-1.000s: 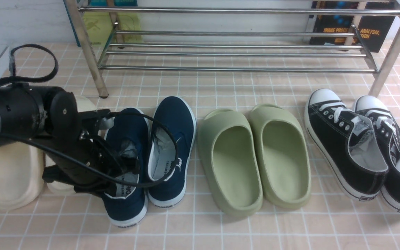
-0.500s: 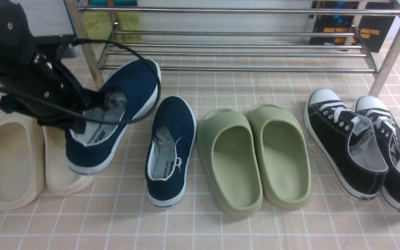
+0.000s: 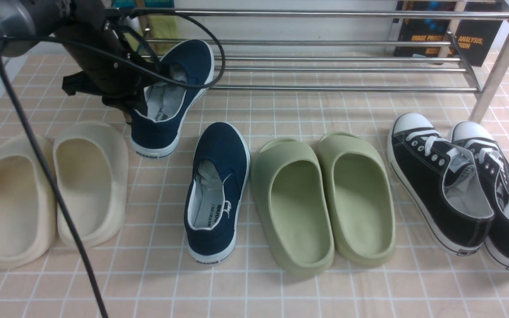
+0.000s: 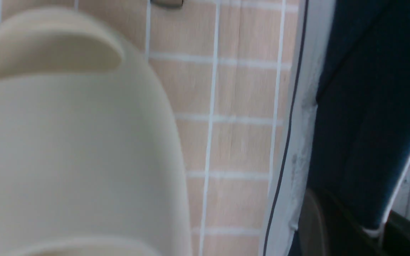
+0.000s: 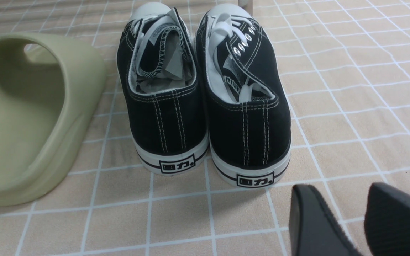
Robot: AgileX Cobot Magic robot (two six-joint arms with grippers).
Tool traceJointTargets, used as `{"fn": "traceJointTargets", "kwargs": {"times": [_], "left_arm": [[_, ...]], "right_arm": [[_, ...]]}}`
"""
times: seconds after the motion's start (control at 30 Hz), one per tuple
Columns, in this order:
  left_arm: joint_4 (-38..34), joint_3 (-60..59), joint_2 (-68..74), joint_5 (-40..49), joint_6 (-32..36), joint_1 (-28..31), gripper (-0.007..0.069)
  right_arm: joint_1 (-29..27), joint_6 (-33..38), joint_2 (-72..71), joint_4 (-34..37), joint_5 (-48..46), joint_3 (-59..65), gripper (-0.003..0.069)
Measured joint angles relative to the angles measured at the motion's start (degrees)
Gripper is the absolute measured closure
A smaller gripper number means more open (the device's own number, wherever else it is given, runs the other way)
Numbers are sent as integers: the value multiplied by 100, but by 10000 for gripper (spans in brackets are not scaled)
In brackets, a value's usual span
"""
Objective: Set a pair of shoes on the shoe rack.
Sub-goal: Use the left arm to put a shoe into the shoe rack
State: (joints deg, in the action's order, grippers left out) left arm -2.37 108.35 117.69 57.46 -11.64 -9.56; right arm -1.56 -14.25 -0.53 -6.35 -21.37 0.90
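My left gripper (image 3: 142, 95) is shut on the side wall of one navy blue slip-on shoe (image 3: 172, 88). It holds the shoe tilted, toe up at the lower bars of the chrome shoe rack (image 3: 325, 57), near the rack's left leg. In the left wrist view the gripper (image 4: 354, 227) pinches the navy wall (image 4: 361, 106), one finger outside and one inside. The second navy shoe (image 3: 217, 190) lies on the tiled floor. My right gripper (image 5: 347, 213) is open and empty, low behind the black sneakers.
Cream slides (image 3: 51, 190) lie at the left, one below the held shoe (image 4: 66, 142). Green slides (image 3: 325, 198) lie in the middle. Black lace-up sneakers (image 3: 457, 185) stand at the right, also in the right wrist view (image 5: 205, 89). Books lean behind the rack.
My left gripper has lifted the navy shoe off the floor and carried it up and forward to the rack's left end. The other navy shoe has not moved.
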Motion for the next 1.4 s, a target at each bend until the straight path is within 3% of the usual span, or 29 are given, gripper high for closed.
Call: {"fn": "traceJointTargets", "kwargs": {"times": [0.33, 0.77, 0.9, 1.03, 1.13, 1.27, 1.4], "left_arm": [[90, 1550, 1073, -240, -537, 0, 583], [323, 1698, 1174, -298, -777, -16, 546], [453, 1709, 1173, -304, -799, -26, 470], [545, 1755, 1118, -210, -776, -26, 342], [647, 1772, 996, -163, -642, -10, 305], [798, 1820, 702, 39, -258, 4, 322], [879, 1826, 376, 822, 268, 4, 437]], "right_arm": [[0, 0, 0, 0, 0, 0, 421], [0, 0, 0, 0, 0, 0, 421], [0, 0, 0, 0, 0, 0, 421], [0, 0, 0, 0, 0, 0, 421], [0, 0, 0, 0, 0, 0, 421], [0, 0, 0, 0, 0, 0, 421], [0, 0, 0, 0, 0, 0, 421]]}}
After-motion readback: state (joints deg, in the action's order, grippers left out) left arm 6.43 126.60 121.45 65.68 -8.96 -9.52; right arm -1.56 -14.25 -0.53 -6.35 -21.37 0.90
